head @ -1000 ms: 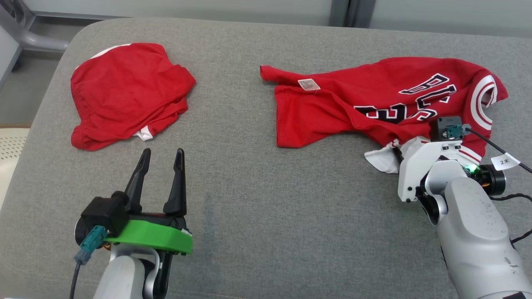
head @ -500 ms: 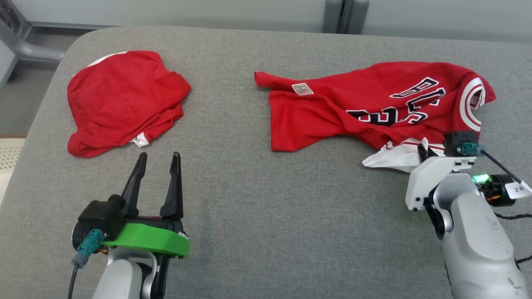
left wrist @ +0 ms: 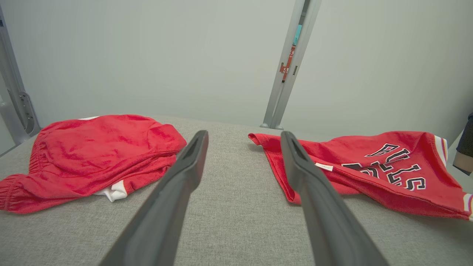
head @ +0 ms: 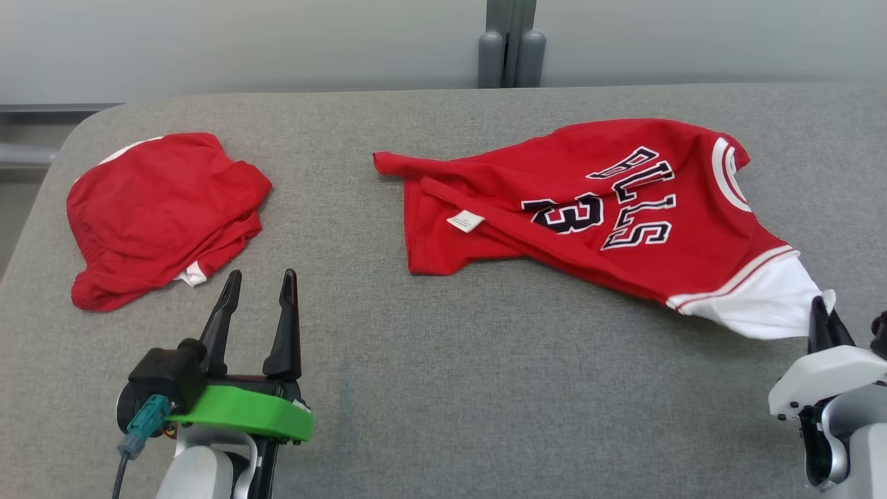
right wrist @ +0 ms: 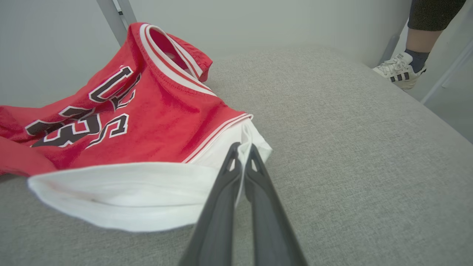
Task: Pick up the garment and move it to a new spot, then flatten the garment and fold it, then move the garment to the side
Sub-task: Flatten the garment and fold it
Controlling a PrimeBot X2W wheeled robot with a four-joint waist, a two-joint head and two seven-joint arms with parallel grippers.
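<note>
The right gripper (right wrist: 242, 149) pinches the white edge of the jersey (head: 596, 208), spread on the right of the table (head: 485, 402). The left gripper (head: 258, 281) stands open, near left. Such a thin pinch may slip on lifting, dropping the jersey crumpled.

Surface (head: 443, 416): grey woven fabric covering, rounded corners, faint darker streak noted near front middle.
Wall (head: 242, 41): pale grey-green panels, plain, set behind surface.
Post (head: 509, 41): grey metal upright, seated at seam between panels.
Rail (head: 28, 154): grey, horizontal, seen past left corner.
Foot (right wrist: 397, 72): person's, white striped sneaker, dark sock, seen beyond surface edge in right wrist view.
Light: even, diffuse; shadows soft.
</note>
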